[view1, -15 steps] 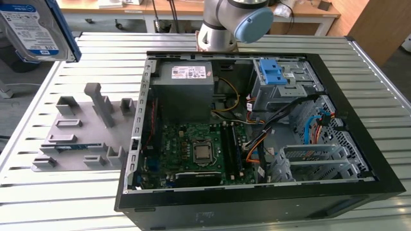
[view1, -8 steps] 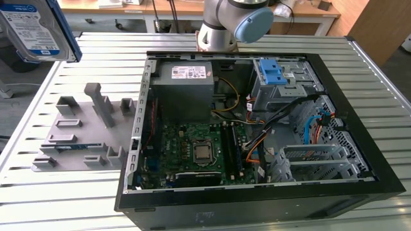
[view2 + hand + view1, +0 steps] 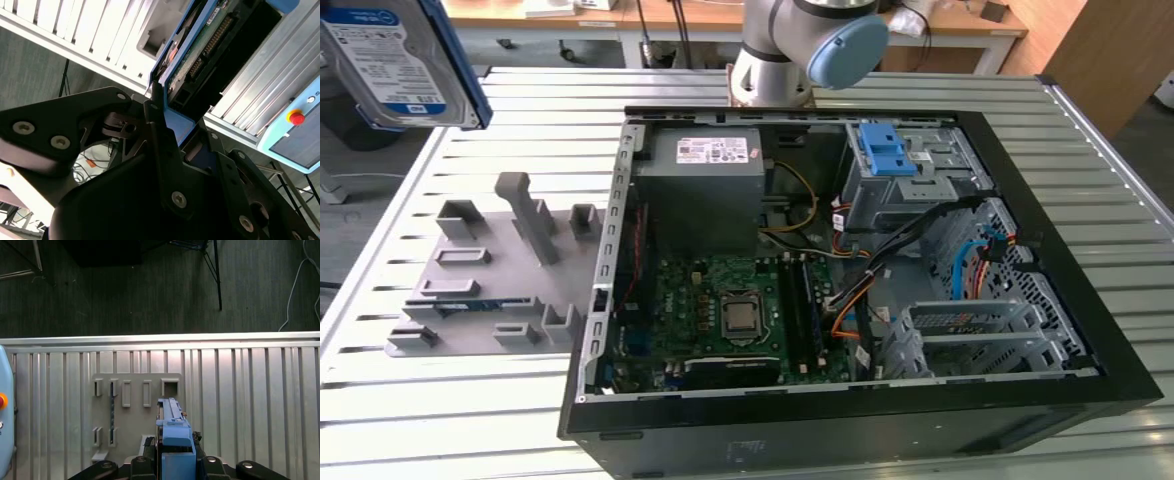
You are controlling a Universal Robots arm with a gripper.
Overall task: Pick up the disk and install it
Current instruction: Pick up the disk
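The gripper (image 3: 175, 446) is closed on the disk (image 3: 395, 60) and clamps its blue carrier from both sides. The disk hangs high in the air at the exterior view's left, above the grey holder plate (image 3: 480, 250). It is well apart from the open computer case (image 3: 854, 405) on the slatted table (image 3: 400, 420).

I can read nothing here. The disk (image 3: 403, 62) I carry, off beyond the computer case (image 3: 854, 405) toward the exterior view's left, bears a white-and-blue label (image 3: 384, 42) whose print is too fine to make out. Inside the case, the grey box (image 3: 700, 200) wears a white sticker (image 3: 711, 150), likewise illegible.
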